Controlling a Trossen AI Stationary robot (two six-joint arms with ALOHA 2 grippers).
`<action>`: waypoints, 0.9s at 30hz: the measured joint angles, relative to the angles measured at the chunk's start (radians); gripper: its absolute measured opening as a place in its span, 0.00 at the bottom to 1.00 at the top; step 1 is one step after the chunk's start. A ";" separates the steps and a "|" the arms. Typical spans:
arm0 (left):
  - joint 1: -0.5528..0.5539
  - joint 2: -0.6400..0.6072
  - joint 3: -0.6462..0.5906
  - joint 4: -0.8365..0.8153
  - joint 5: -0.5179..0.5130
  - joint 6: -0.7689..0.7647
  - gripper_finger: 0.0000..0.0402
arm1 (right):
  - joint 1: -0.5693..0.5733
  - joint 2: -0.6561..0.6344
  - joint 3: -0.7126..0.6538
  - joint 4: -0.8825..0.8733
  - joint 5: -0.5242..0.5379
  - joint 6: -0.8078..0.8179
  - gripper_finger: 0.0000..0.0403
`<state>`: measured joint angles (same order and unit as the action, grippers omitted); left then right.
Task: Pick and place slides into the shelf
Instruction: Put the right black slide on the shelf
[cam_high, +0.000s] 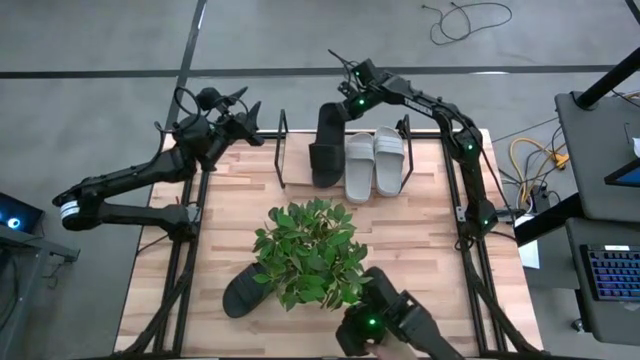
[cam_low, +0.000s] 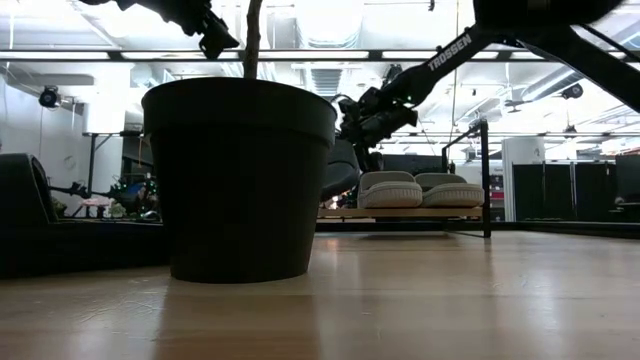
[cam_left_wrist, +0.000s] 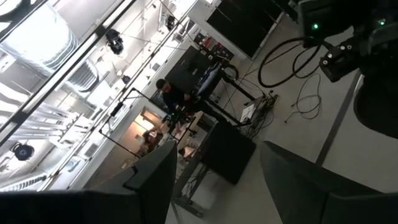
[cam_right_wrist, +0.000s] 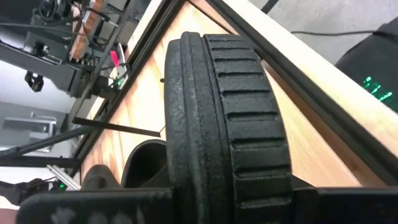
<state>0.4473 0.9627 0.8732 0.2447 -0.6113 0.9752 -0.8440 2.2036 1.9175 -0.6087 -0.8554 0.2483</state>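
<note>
My right gripper (cam_high: 350, 100) reaches over the table's far edge and is shut on a black slide (cam_high: 326, 145), which stands at the left end of the shelf (cam_high: 283, 150). In the low view this slide (cam_low: 340, 172) sits tilted, higher than its neighbours. Two light grey slides (cam_high: 360, 165) (cam_high: 390, 158) lie side by side on the shelf to its right. The other black slide (cam_high: 243, 290) lies on the table near the near-left, partly under the plant's leaves. My left gripper (cam_left_wrist: 214, 186) is open, raised near the far-left (cam_high: 245, 115), holding nothing. My right gripper holds the black slide by its far end (cam_high: 333, 110), coming from the far side and slanting down. In the right wrist view the ribbed sole (cam_right_wrist: 249, 118) runs away from the fingers on edge. The slide's near end (cam_high: 324, 180) is on the shelf; the far end is raised.
A green leafy plant (cam_high: 310, 250) in a black pot (cam_low: 240, 180) stands mid-table, blocking much of the low view. A dark device with a green light (cam_high: 375, 322) sits at the near edge. Bare wood lies left and right of the plant.
</note>
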 joint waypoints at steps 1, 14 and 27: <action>0.000 0.000 -0.001 0.000 0.000 0.000 0.53 | 0.000 0.000 -0.014 0.020 0.000 0.016 0.13; 0.000 0.000 -0.015 0.000 -0.002 0.004 0.53 | 0.005 0.000 -0.145 0.131 -0.019 0.077 0.13; 0.000 0.000 -0.015 0.001 -0.003 0.005 0.53 | 0.006 -0.001 -0.146 0.118 0.002 0.050 0.13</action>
<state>0.4473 0.9627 0.8577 0.2458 -0.6144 0.9799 -0.8379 2.2024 1.7718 -0.4904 -0.8531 0.2979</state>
